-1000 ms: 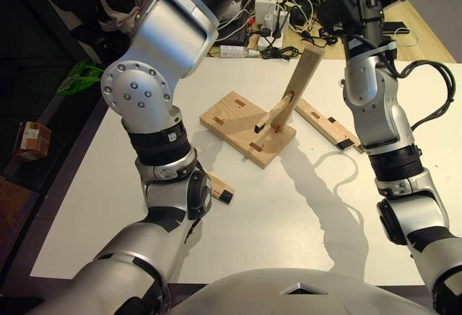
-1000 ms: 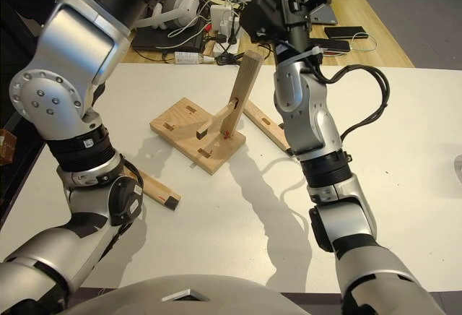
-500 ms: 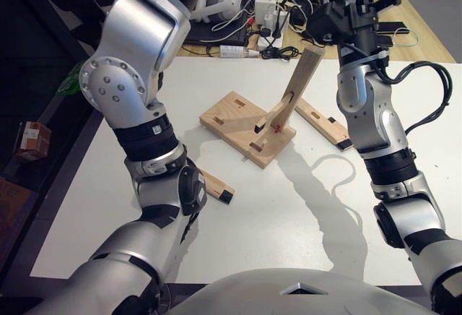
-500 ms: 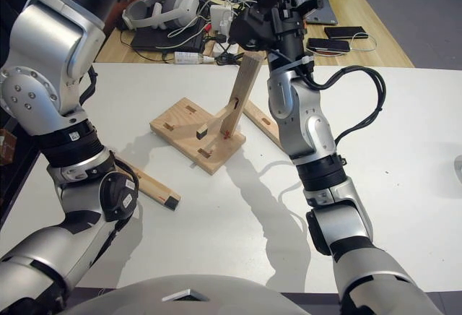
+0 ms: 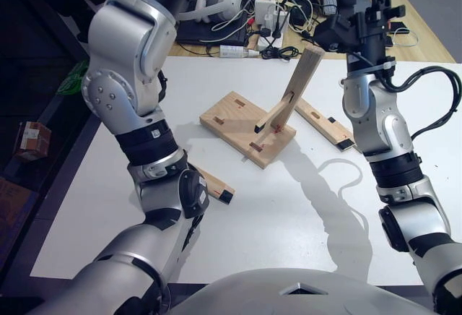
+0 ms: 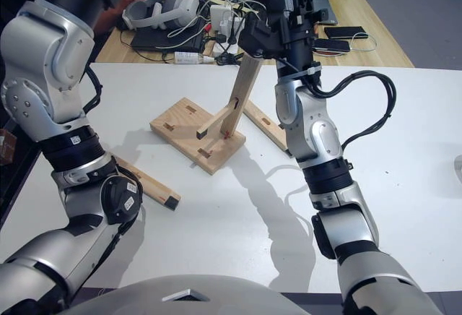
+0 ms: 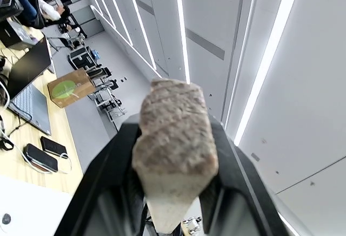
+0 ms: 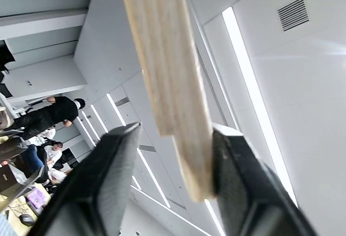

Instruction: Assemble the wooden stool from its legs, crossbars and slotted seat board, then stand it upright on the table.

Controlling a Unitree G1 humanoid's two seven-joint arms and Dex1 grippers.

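Nearest in, a loose leg [image 5: 214,186] lies flat on the table [image 5: 289,228] by the left forearm, well below both grippers. Next comes the seat board [image 5: 238,123], lying flat with a tilted leg [image 5: 297,87] and its crossbar [image 5: 268,121] socketed in. Just beyond, another leg [image 5: 325,123] lies flat, under the raised right arm. The wrist views settle the grips: the right gripper [image 8: 175,130] is clamped on a wooden slat [image 8: 162,57], and the left gripper [image 7: 174,133] is clamped on a rough-ended wooden piece [image 7: 173,160]. Both point at the ceiling.

Pale seat board [image 5: 234,118], seemingly black-tipped leg [image 5: 215,185]
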